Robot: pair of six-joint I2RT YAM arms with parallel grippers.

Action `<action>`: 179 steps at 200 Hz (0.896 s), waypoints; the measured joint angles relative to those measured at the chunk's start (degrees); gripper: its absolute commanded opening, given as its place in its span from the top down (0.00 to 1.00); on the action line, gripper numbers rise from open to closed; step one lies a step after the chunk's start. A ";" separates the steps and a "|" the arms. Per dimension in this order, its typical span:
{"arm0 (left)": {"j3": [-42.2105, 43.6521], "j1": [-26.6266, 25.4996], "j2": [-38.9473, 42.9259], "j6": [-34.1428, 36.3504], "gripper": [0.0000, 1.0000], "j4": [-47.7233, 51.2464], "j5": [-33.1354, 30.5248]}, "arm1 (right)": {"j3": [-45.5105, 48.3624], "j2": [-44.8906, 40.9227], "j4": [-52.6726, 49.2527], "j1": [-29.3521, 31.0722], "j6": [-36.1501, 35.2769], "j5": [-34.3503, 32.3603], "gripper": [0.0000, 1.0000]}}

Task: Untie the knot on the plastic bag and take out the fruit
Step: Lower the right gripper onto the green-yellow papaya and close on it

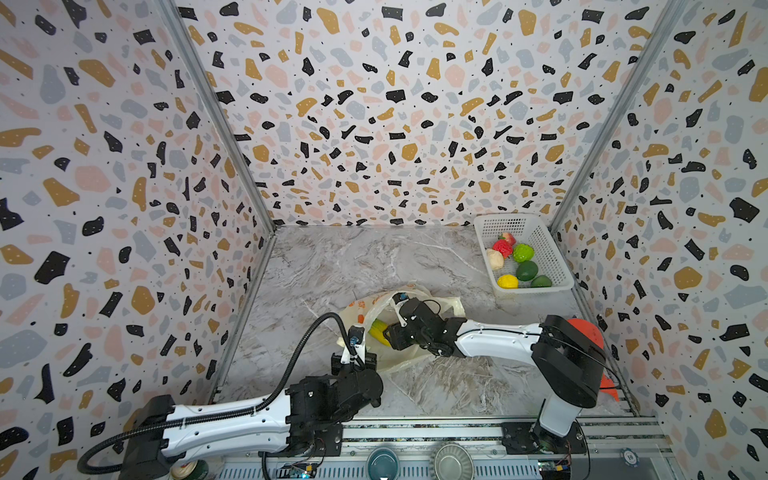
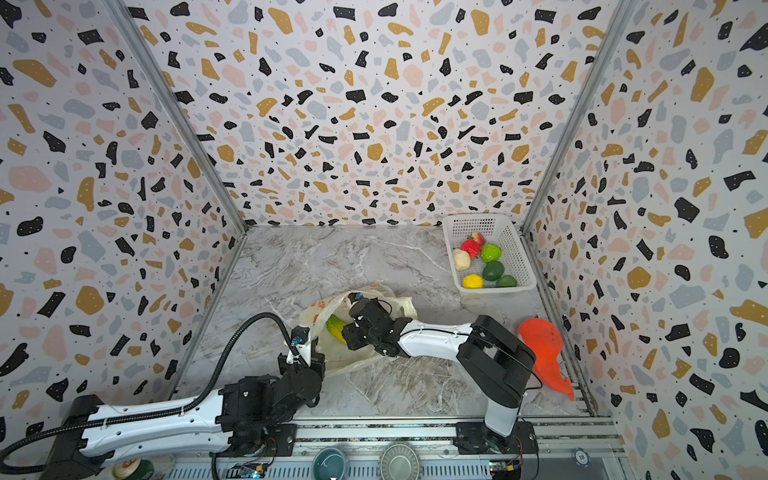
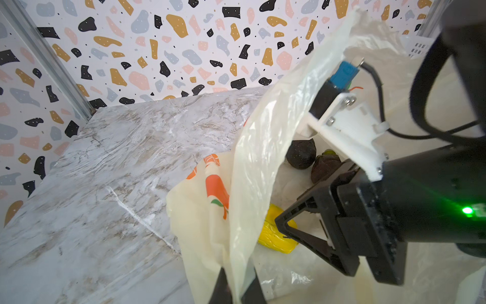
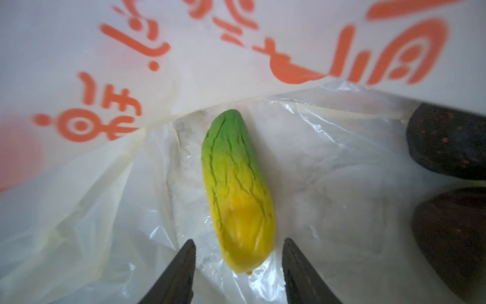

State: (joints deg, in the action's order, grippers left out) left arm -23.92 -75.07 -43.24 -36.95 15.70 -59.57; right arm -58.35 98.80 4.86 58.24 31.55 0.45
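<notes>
L gripper (image 3: 238,268) jaws clamped on plastic bag (image 1: 361,307) rim — bag lies mid surface (image 1: 374,257), mouth open, white basket (image 1: 534,289) w/ fruit at its 2 o'clock. R gripper (image 4: 239,240) inside bag, jaws apart astride yellow-green fruit — dark fruits (image 4: 447,142) beside.

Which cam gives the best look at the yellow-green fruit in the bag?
Right wrist: the fruit sits mid-frame, whole and unobstructed. Both top views show only a small sliver inside the plastic bag. Left wrist shows just its yellow end.
</notes>
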 measured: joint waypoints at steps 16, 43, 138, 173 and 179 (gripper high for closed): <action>0.00 0.00 -0.15 0.17 1.00 -0.57 -0.11 | 0.13 -0.83 -0.22 0.17 -1.42 0.48 0.38; 0.02 0.00 0.31 0.17 1.00 -0.70 -0.13 | -0.15 1.64 1.11 0.55 -4.48 1.18 0.28; 0.00 0.00 1.05 0.22 1.00 -0.66 -0.70 | -12.79 17.86 2.45 2.69 -9.57 -1.64 0.57; 0.02 0.00 1.05 0.33 1.00 -0.63 -0.79 | -12.15 17.40 2.10 2.91 -9.68 -2.60 0.58; 0.02 0.00 1.07 0.33 1.00 -0.63 -0.79 | -11.65 16.96 1.79 2.91 -9.66 -2.49 0.58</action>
State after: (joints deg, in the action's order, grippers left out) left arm -23.90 -75.07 -42.17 -36.62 15.07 -60.36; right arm -70.00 115.77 6.66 61.14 21.89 -2.04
